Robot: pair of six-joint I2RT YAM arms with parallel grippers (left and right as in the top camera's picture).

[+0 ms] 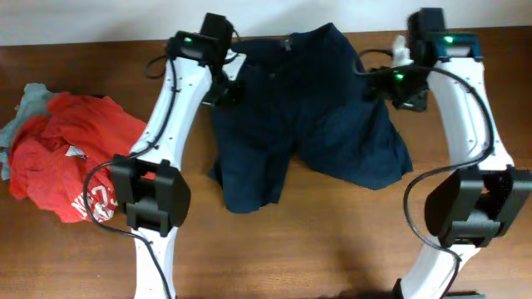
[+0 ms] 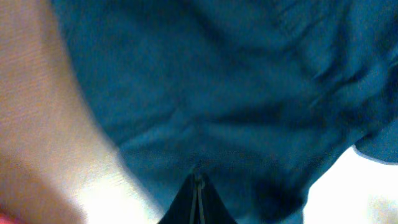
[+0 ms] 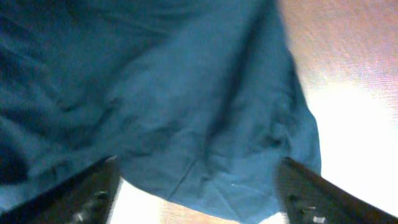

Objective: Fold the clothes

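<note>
Overhead had the shorts spread at the far middle of the tabletop, waistband at the far edge and both legs pointing back toward the arm bases. The left arm ran up from its base near the front and leaned in to the right, with its wrist at the shorts' left hip edge. The right arm mirrored it, curving up and in so its wrist sat over the right hip side. A red shirt was heaped well off to the left, with a bit of grey-teal cloth touching it.

You couldn't really make out either set of jaws from up there, but the wrist cams sorted that. In the left wrist view the left jaws were closed into one dark wedge. Creases in the navy fabric ran into the tip, but it was shut on nothing, above the shorts. In the right wrist view the right jaws were wide open, one finger at each bottom corner. An edge of the shorts lay between them, nothing gripped. Both wrist views were pretty blurry.
</note>
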